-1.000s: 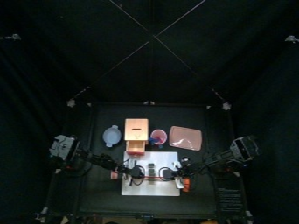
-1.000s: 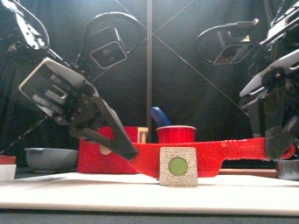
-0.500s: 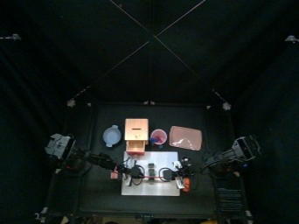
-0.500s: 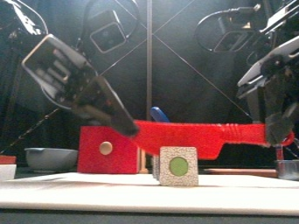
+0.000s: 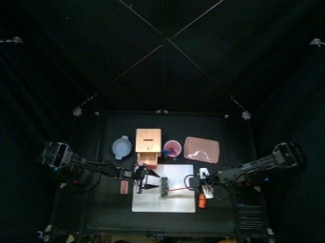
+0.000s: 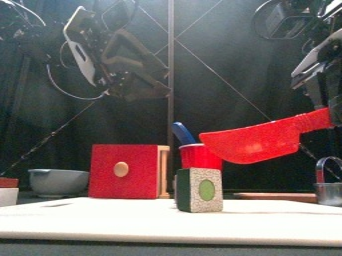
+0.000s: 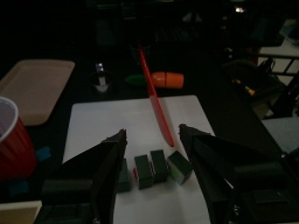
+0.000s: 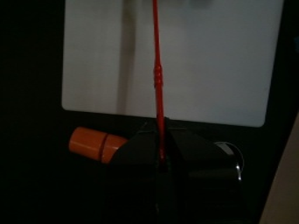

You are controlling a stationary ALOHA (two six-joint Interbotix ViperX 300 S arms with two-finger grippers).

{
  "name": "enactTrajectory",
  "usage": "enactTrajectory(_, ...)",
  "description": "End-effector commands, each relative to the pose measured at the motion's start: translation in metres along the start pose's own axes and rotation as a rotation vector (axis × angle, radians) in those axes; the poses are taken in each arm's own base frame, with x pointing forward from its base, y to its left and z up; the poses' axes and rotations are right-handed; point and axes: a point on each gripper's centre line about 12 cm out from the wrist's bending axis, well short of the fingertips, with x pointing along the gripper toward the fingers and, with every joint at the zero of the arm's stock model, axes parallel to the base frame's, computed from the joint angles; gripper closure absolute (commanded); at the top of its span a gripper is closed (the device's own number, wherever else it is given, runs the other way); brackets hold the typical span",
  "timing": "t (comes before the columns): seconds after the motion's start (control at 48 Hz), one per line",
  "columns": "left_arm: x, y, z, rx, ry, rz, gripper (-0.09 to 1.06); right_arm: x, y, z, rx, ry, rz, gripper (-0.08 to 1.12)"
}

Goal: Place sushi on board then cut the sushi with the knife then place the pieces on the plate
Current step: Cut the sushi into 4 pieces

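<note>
Red knife (image 6: 261, 138) clamped in right claw (image 8: 158, 131), held tilted above the sushi (image 6: 201, 190) and clear of it. Sushi stands on white board (image 5: 172, 201); from the left wrist view it reads as four blocks with gaps between. Left claw (image 7: 152, 133) spread wide, empty, over those blocks.

Judged: cutting step, at or near its end. Next move likely calls for parking the knife and pinching one block squarely for the tray.

Behind board: red cup (image 6: 203, 156) holds blue knife (image 6: 183, 133); pink tray (image 5: 200, 148) looks bare; bowl (image 6: 56, 181), off behind board's left corner, contents not visible.
</note>
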Motion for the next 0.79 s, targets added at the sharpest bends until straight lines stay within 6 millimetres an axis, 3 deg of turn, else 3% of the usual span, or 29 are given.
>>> enactTrajectory(0.021,-0.001,0.004,0.007,-0.012,-0.032,0.016,0.09,-0.012,0.000,-0.009,0.109,0.023,0.045,0.63)
enactTrajectory(0.25,-0.002,0.013,0.001,-0.051,-0.018,0.055,0.09,-0.013,-0.008,-0.023,0.631,0.142,0.064,0.63)
enactTrajectory(0.542,0.002,0.011,-0.009,-0.058,0.012,0.055,0.09,-0.003,-0.007,-0.015,1.266,0.090,0.043,0.63)
enactTrajectory(0.792,0.003,0.010,-0.027,-0.052,0.064,0.054,0.10,0.022,0.005,-0.017,1.477,0.066,-0.012,0.61)
